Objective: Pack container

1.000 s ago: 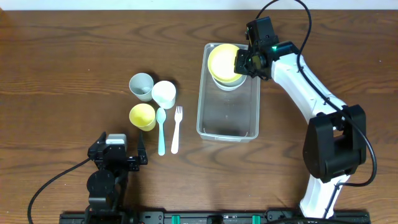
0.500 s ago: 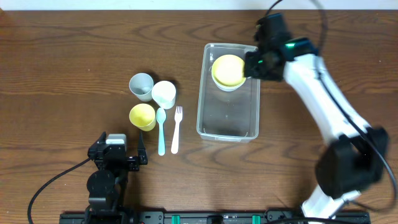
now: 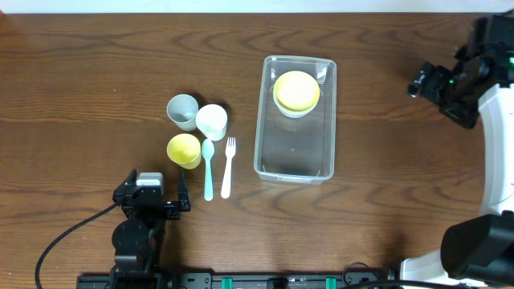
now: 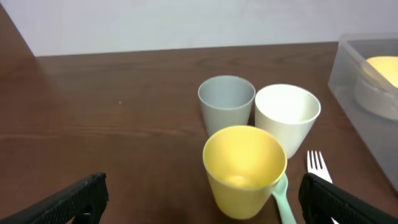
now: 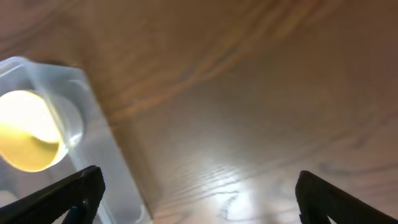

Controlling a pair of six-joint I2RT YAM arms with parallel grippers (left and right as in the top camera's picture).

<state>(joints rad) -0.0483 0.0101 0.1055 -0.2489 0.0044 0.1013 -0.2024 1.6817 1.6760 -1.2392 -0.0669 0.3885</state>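
Note:
The clear container [image 3: 294, 152] lies right of the table's middle. A yellow bowl [image 3: 296, 90] rests in a white bowl [image 3: 295, 111] at its far end. My right gripper [image 3: 435, 87] hangs open and empty well to the right of the container. The right wrist view shows its jaws [image 5: 199, 190] wide apart over bare wood, with the container [image 5: 109, 174] and yellow bowl [image 5: 28, 130] at the left. My left gripper [image 3: 156, 193] stands open near the front edge. In the left wrist view it [image 4: 202, 186] faces a yellow cup [image 4: 244, 165] with nothing between its fingers.
Left of the container stand a grey cup [image 3: 182, 111], a white cup [image 3: 212, 120] and the yellow cup [image 3: 184, 149]. A pale green spoon [image 3: 208, 168] and a white fork [image 3: 228, 166] lie beside them. Bare wood lies between the container and the right arm.
My right gripper opened, let go of the yellow bowl and drew away to the right. The bowl now sits in the white bowl in the container. The left arm has not moved.

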